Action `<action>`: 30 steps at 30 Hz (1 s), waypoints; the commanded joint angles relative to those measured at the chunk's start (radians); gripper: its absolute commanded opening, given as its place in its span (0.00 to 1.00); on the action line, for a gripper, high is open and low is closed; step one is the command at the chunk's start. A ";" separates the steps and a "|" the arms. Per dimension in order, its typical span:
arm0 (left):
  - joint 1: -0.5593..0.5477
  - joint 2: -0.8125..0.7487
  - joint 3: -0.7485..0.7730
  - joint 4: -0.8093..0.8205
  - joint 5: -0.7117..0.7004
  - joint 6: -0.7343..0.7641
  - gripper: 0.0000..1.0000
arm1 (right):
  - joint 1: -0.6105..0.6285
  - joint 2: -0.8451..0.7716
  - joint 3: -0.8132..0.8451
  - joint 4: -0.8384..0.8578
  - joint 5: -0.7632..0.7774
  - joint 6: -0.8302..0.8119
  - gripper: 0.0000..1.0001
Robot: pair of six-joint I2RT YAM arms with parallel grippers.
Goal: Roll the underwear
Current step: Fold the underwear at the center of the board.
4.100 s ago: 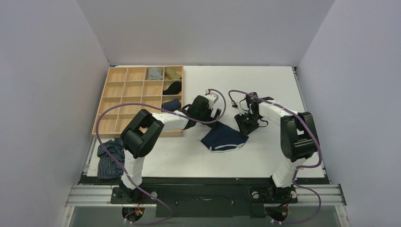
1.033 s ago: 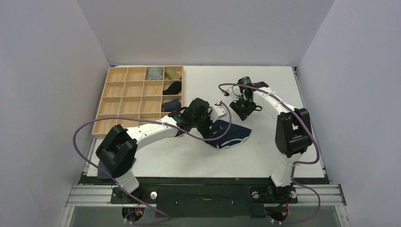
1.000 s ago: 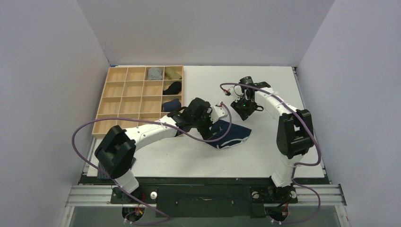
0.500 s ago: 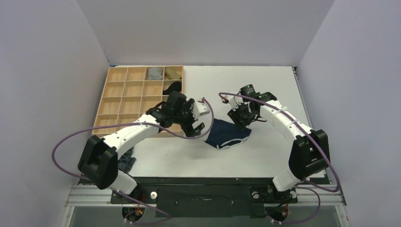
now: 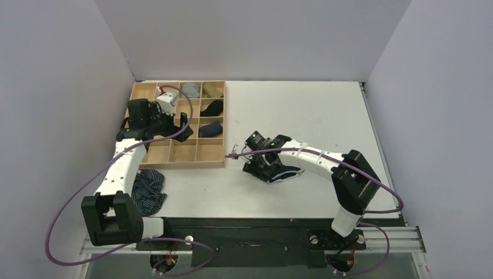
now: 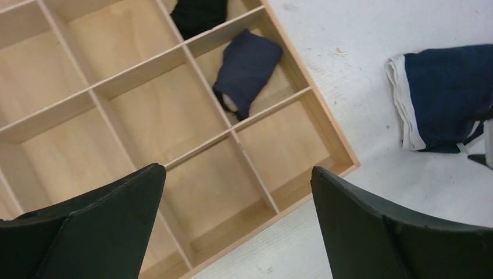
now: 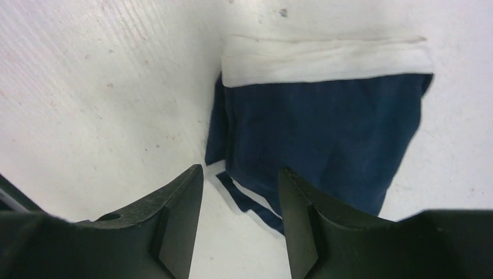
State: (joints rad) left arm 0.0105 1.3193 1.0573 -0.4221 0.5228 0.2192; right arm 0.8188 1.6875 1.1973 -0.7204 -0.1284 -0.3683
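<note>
The right claw (image 7: 239,174) hung low over the desk (image 5: 325,116) with its two fingers part-spread and nothing pinched between them. The gap sat just above the loose navy edge and white trim of the underwear (image 7: 325,128). The garment lay flat as a folded pad, its white waistband (image 7: 325,58) along the side farthest from the fingers, with no turn of a roll visible in it. It sat near the middle of the desk's width, toward the near edge, a little off the near right corner of the wooden tray (image 5: 174,160). The left claw (image 6: 235,174) hung spread wide and empty above the tray's cells, well apart from the cloth, with a dark navy roll (image 6: 247,67) in a cell beneath it. A striped garment (image 5: 145,186) lay by the near left corner of the desk. The step in hand appeared to be the start of the rolling itself. The next move likely called for lowering the right claw onto the trimmed edge, closing on every layer there, and turning that edge over toward the waistband. With the left claw so far off, nothing would pin the pad, so it could slide or unfold.
</note>
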 commanded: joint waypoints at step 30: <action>0.106 0.019 0.034 -0.005 0.155 -0.065 0.97 | 0.084 0.155 -0.030 0.081 0.125 0.035 0.13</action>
State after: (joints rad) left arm 0.1169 1.3327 1.0573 -0.4282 0.6456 0.1600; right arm 0.8978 1.8301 1.1770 -0.6479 -0.0280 -0.3397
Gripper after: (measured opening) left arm 0.968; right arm 0.214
